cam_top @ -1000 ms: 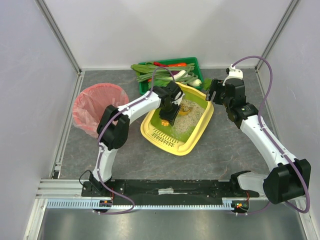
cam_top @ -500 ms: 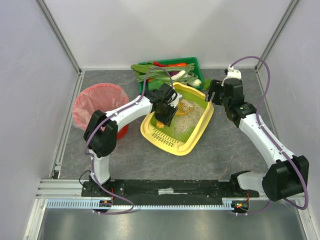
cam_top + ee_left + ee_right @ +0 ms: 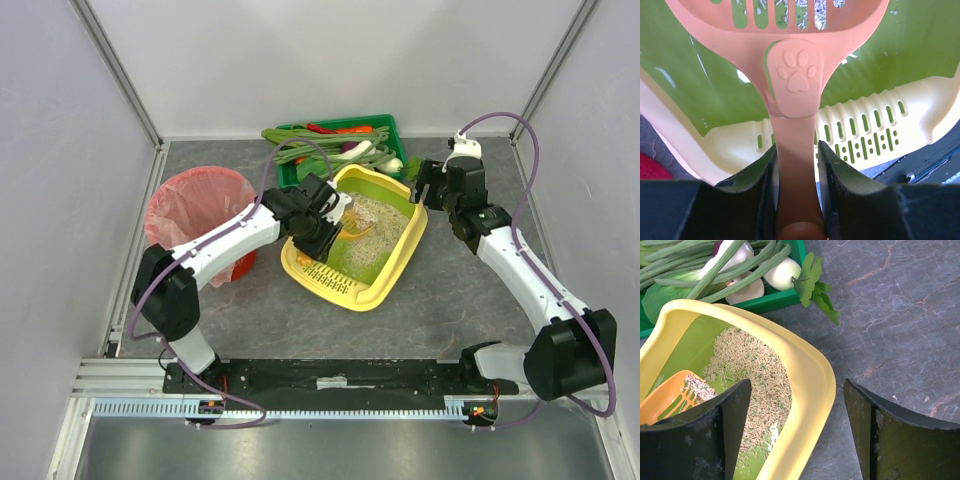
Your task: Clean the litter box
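Left gripper (image 3: 796, 155) further left, grasping orange slotted plastic scoop (image 3: 797, 75), yellow-rimmed green plastic litter box (image 3: 810, 375) holds pale grains (image 3: 750, 365), right gripper (image 3: 796, 390) released.

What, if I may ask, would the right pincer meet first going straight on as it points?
Probably the yellow rim of the litter box, just ahead of the right pincer; depth is unclear.

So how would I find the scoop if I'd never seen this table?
Find the big yellow litter box in the middle of the table, lime green inside. The scoop hangs over its litter, handle clamped between the jaws of the left gripper. It's the only orange thing in the box, slotted, with a paw print on its handle.
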### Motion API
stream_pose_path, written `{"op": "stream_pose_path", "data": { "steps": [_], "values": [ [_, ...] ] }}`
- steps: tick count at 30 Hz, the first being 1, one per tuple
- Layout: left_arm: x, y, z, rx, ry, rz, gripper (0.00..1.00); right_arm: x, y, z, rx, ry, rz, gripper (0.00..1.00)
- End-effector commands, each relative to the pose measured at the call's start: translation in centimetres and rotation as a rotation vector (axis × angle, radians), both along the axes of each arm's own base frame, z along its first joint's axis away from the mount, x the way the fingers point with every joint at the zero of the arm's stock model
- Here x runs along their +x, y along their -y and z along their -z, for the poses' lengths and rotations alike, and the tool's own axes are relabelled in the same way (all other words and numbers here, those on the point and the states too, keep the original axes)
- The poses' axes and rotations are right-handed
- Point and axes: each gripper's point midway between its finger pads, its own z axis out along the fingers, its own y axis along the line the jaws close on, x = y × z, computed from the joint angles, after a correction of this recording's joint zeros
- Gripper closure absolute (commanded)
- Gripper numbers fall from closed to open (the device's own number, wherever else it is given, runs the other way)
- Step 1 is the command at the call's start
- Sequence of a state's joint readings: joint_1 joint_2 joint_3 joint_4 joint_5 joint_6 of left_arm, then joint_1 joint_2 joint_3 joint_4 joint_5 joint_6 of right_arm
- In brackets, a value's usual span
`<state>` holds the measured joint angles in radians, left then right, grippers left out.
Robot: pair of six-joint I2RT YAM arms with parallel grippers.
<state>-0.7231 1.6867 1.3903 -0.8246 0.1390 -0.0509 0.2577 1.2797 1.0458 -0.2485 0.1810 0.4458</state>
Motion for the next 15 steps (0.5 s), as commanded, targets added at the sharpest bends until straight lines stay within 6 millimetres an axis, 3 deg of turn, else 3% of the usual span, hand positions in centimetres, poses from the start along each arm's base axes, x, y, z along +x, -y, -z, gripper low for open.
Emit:
{"op": "stream_pose_path", "data": {
  "steps": [1, 5, 8, 11, 15],
  "values": [
    [-0.5, 0.4, -0.5, 0.037, -0.030, 0.056, 0.98, 1.1, -0.3, -1.5, 0.024, 0.039, -0.001, 0.18],
    [-2.0, -0.1, -1.5, 0.051, -0.016, 0.086, 0.98, 1.3, -0.6, -1.8, 0.028, 0.045, -0.014, 0.18],
    [-3.0, -1.7, -0.6, 0.078, -0.026, 0.074, 0.98, 1.3, -0.4, -1.9, 0.024, 0.048, -0.002, 0.18],
    [-3.6, -1.0, -0.9, 0.043, -0.054, 0.090, 0.98, 1.4, -0.5, -1.6, 0.030, 0.044, -0.006, 0.18],
    [-2.5, -0.1, -1.6, -0.044, -0.043, 0.006, 0.98, 1.3, -0.6, -1.8, 0.034, 0.047, -0.007, 0.18]
  ]
}}
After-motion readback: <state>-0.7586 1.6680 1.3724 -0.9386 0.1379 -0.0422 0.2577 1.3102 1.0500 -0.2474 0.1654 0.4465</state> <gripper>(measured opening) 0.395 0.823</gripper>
